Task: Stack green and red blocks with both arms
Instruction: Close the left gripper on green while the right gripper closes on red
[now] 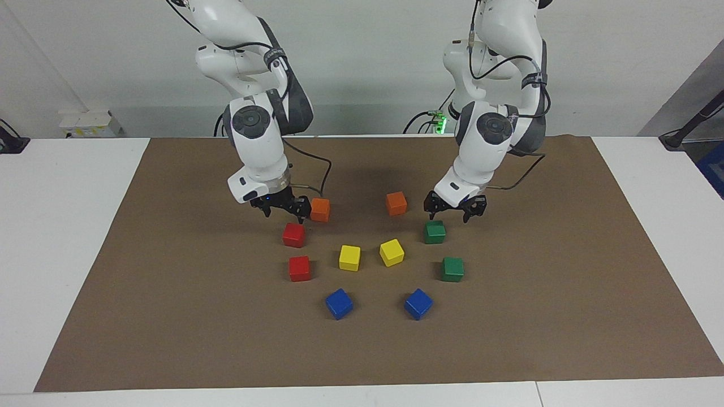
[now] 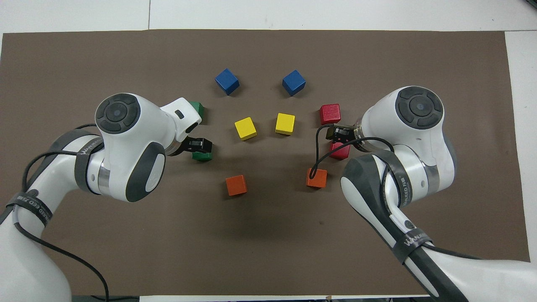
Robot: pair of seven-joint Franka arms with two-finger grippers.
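Green and red blocks lie on the brown mat (image 1: 169, 316) that covers the middle of the table (image 1: 62, 237), part of a ring of coloured cubes around the mat's centre. The two green blocks sit toward the left arm's end: the nearer green block (image 1: 434, 232) and the farther green block (image 1: 452, 269). The two red blocks sit toward the right arm's end: the nearer red block (image 1: 294, 234) and the farther red block (image 1: 299, 268).

The left gripper (image 1: 449, 213) hangs just over the nearer green block, its fingers spread apart and empty, one tip to each side above the cube, not touching it. In the overhead view that gripper (image 2: 200, 145) covers part of this block (image 2: 203, 156), while the left arm hides most of the farther green block (image 2: 196, 108).

The right gripper (image 1: 284, 213) hangs just over the nearer red block, fingers likewise apart and holding nothing, tips clear of its top. One finger hangs in the air, clear of an orange cube (image 1: 320, 210).

A second orange cube (image 1: 396, 203) lies near the left gripper, on the robots' side of the ring. Two yellow cubes (image 1: 349, 257) (image 1: 391, 252) sit in the middle, and two blue cubes (image 1: 339, 303) (image 1: 418, 303) lie closest to the mat's edge away from the robots. All blocks rest singly on the mat.
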